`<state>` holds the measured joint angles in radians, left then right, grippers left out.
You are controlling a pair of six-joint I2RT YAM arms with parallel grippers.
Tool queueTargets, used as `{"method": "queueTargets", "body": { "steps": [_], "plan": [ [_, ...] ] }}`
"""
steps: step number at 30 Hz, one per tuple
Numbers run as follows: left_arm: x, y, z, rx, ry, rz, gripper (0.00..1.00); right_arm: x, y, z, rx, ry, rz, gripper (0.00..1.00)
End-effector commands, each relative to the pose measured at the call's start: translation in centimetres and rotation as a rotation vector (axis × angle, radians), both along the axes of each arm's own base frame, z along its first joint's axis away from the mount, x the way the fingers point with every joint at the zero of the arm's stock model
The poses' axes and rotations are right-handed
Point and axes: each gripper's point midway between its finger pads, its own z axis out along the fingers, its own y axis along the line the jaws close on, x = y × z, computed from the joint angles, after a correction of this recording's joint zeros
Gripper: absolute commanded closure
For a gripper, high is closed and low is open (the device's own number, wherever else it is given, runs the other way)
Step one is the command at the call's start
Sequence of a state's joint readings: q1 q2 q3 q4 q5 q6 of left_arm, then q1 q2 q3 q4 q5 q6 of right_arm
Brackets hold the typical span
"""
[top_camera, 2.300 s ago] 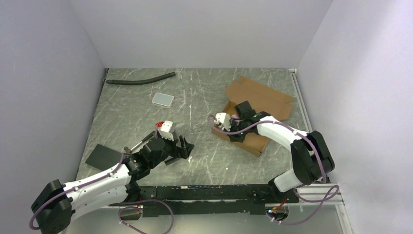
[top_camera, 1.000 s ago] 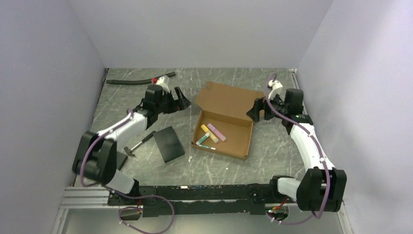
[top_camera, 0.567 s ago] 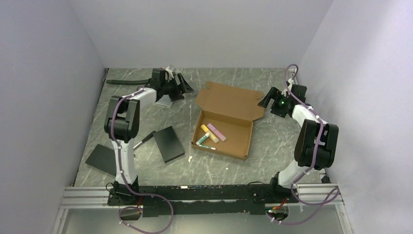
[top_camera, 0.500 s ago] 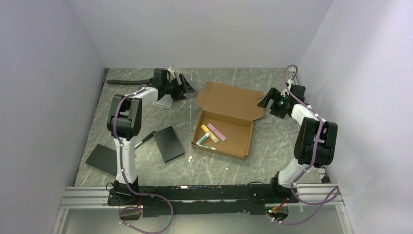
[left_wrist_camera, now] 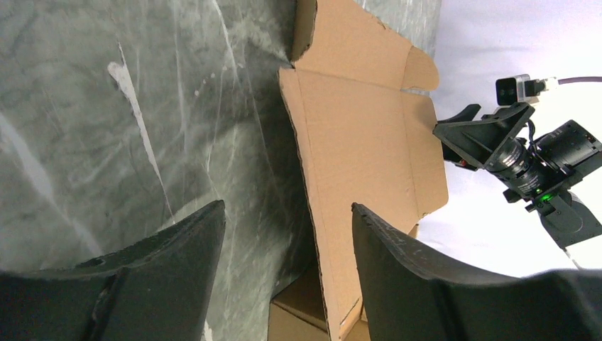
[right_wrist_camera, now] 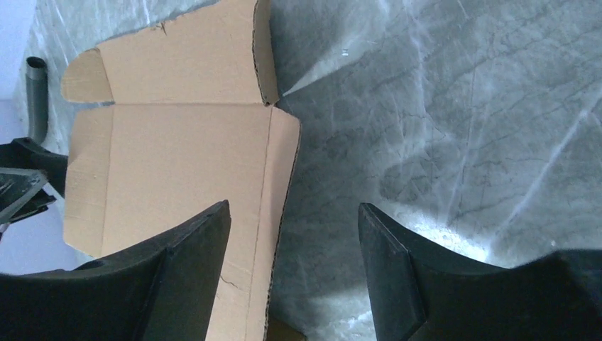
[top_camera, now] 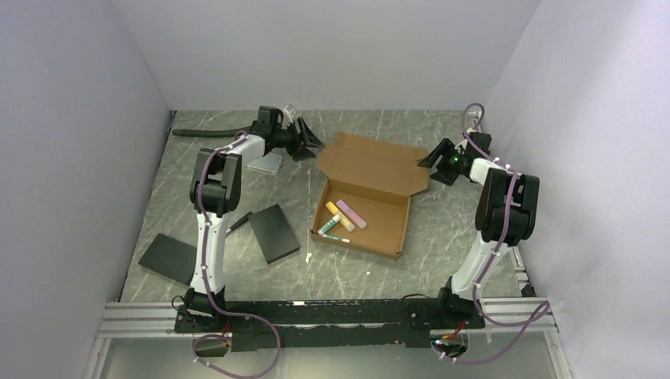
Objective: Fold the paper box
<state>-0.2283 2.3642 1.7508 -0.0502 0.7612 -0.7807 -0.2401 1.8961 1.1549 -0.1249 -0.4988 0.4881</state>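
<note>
The paper box (top_camera: 385,215) lies open near the middle of the surface (top_camera: 442,237), its lid spread toward the far wall. The left pincer (top_camera: 310,143) hovers by the lid's left corner and the right pincer (top_camera: 430,160) by its right corner. Both stand wide, gripping nothing.

Slab (top_camera: 274,233) left of paper box (top_camera: 371,162)

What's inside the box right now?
The box holds a yellow stick, a pink stick, a green-tipped stick and a thin stick. They are too small to identify. Anything under them is covered.
</note>
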Motion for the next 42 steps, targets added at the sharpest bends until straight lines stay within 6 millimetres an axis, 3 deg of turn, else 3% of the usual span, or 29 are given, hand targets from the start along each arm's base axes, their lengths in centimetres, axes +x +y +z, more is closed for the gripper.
{"method": "queueTargets", "body": {
  "steps": [1,9,13,17,20,22,25,28,33,42],
  "plan": [
    [0.6,-1.3,1.2,-0.020,0.001,-0.043,0.32,2.5,0.0,2.3,0.045,-0.079,-0.003,0.31],
    [1.1,-3.0,0.2,-0.007,0.030,-0.081,0.47,3.1,0.1,2.4,0.062,-0.088,0.012,0.35],
    [1.2,-3.2,0.0,-0.022,0.028,-0.076,0.75,3.2,0.3,2.4,0.073,-0.091,0.019,0.42],
    [1.3,-3.3,0.3,-0.036,0.017,-0.074,0.94,3.4,0.2,2.0,0.074,-0.086,0.013,0.59],
    [1.4,-3.3,1.5,-0.043,-0.029,-0.067,1.00,4.0,-0.2,1.9,0.057,-0.089,-0.001,0.81],
    [1.5,-3.2,2.5,-0.048,-0.069,-0.059,1.00,4.2,-0.3,2.0,0.053,-0.095,0.004,0.89],
    [1.4,-2.8,4.3,-0.051,-0.157,-0.037,1.00,3.8,0.3,3.3,0.066,-0.150,0.036,0.94],
    [0.7,-2.3,5.6,-0.052,-0.239,-0.012,1.00,3.5,1.0,7.5,0.053,-0.320,0.094,0.97],
    [-1.5,-0.9,8.5,-0.038,-0.406,0.053,1.00,1.1,2.5,13.1,0.027,-0.547,0.159,1.00],
    [-5.8,0.2,11.6,0.069,-0.682,0.158,1.00,-2.5,4.2,16.8,-0.115,-0.787,0.195,1.00]
  ]
}}
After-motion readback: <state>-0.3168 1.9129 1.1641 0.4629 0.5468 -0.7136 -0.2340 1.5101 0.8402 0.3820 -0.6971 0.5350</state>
